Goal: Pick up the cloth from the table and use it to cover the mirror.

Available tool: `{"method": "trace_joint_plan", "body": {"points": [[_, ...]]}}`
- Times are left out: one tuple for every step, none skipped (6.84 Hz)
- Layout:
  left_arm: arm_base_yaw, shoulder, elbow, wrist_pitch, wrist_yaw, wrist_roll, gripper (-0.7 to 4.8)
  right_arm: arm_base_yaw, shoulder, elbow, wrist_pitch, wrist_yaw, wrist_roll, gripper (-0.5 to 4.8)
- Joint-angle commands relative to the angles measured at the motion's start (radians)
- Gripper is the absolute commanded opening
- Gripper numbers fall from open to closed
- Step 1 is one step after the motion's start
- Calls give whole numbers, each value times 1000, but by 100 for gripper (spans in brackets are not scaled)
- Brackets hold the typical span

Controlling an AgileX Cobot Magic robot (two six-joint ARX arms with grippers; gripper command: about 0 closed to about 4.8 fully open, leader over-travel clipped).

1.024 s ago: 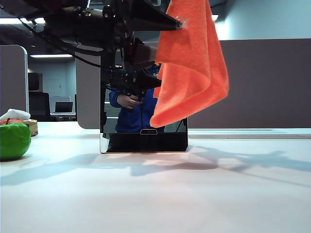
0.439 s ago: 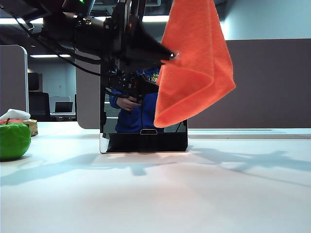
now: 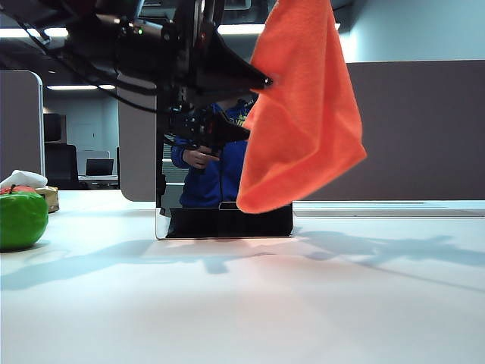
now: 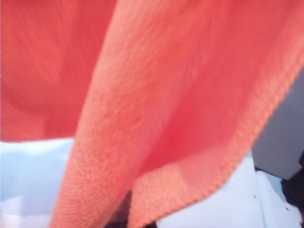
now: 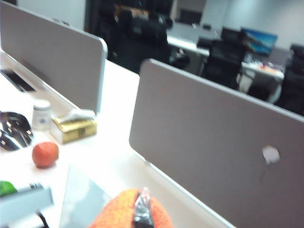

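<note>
Cloth [image 3: 303,114]: bright orange soft microfibre towel, nap visible, hemmed edge, hanging in loose folds high above the large plain white table [image 3: 250,303]. Lower corner droops before the upright square mirror [image 3: 197,220] with thin silver frame and dark base strip, covering its right part. Left gripper [image 3: 265,80]: pointed black jaws closed, tip at the cloth's left edge, level with the mirror's top; its wrist view is filled by orange fabric, so the pinch itself is probably hidden. Right gripper [image 5: 142,211]: jaws closed on a bunched cloth fold.
</note>
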Motion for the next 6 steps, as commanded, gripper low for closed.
{"method": "trace_joint_plan", "body": {"points": [[17,-75,2,25,-76,-4,-5,0,-4,4,-46,106,-47,-5],[57,-158,2,5,-185,-22,-5,0,-3,4,-60,151,-47,-5],[92,-214,2,-49,-304,-21,-5,0,4,4,-91,184,-47,-5],[114,-243,2,-76,-351,-21,-5,0,14,4,-105,214,-47,-5],[139,-282,2,-200,-746,8,-5,0,121,3,-171,288,-47,-5],[139,-282,2,-199,-774,13,-6,0,128,3,-171,289,-47,-5]]}}
